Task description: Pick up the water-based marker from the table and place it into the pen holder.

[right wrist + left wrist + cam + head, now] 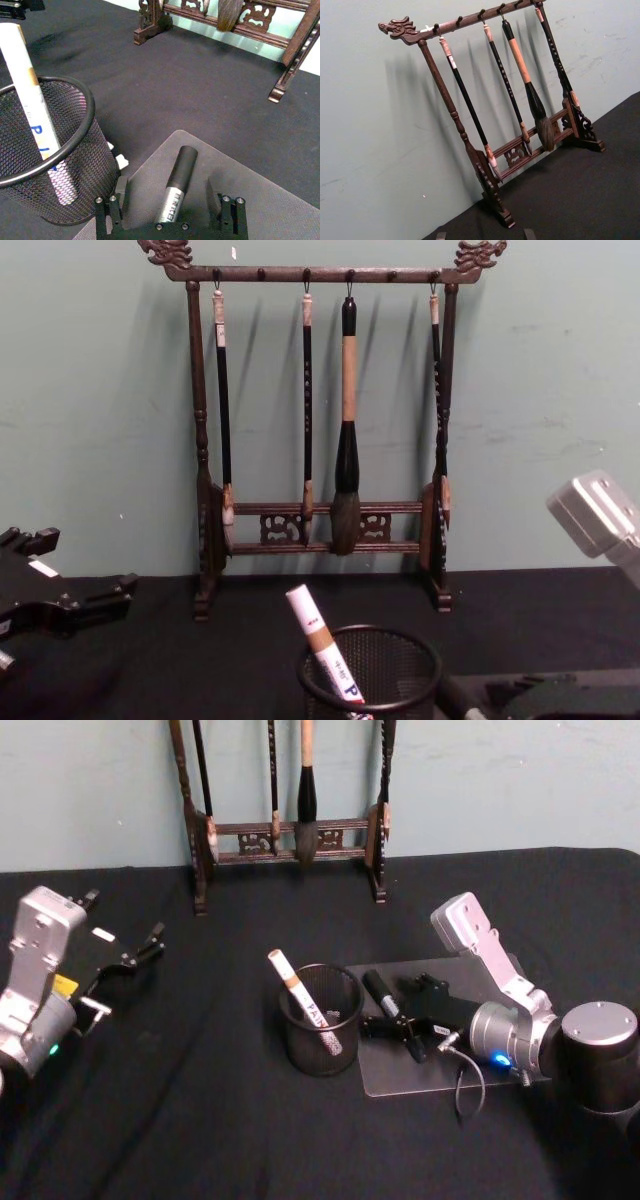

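Observation:
The pen holder [300,1040], a black wire-mesh cup, stands at the table's middle with a white marker [298,992] leaning in it. To its right, a black-capped silver marker [382,993] lies flat on a grey mat [420,1075]. My right gripper [397,1010] sits low over the mat, open, one finger on each side of this marker. In the right wrist view the marker [177,180] lies between the fingers [119,192] of the right gripper [167,200], beside the pen holder [75,165]. My left gripper [148,946] is parked at the far left, open and holding nothing.
A tall dark wooden brush rack [285,830] with hanging brushes stands at the back against the wall, also in the chest view as the brush rack [330,530]. Black cloth covers the table [200,1120]. The right arm's cable [462,1085] trails onto the mat.

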You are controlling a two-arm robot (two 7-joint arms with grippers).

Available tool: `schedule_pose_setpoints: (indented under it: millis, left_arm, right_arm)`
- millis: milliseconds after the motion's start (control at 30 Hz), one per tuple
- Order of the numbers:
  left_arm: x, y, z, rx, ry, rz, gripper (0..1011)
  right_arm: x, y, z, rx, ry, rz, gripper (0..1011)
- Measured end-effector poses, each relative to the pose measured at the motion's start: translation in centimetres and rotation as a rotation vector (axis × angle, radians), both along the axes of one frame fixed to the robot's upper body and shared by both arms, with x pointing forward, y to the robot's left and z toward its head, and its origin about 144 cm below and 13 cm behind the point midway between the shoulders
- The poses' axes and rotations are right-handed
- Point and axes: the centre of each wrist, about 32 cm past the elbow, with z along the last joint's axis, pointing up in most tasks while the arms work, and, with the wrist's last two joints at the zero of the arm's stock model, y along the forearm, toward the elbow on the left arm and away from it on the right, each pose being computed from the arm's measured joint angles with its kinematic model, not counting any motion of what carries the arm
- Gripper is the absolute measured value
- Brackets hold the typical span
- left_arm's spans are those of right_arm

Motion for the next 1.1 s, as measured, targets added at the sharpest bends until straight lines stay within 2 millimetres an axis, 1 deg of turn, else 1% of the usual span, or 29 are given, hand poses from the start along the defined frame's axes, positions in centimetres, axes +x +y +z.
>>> schedule_pose_setpoints:
  millis: [1100]
  left_arm:
    - [0.00,0.00,0.00,0.000,0.000,0.000,1001]
  right_arm:
    - [-0.20,0.00,-0.17,-0.012,-0.002,0.004,1000]
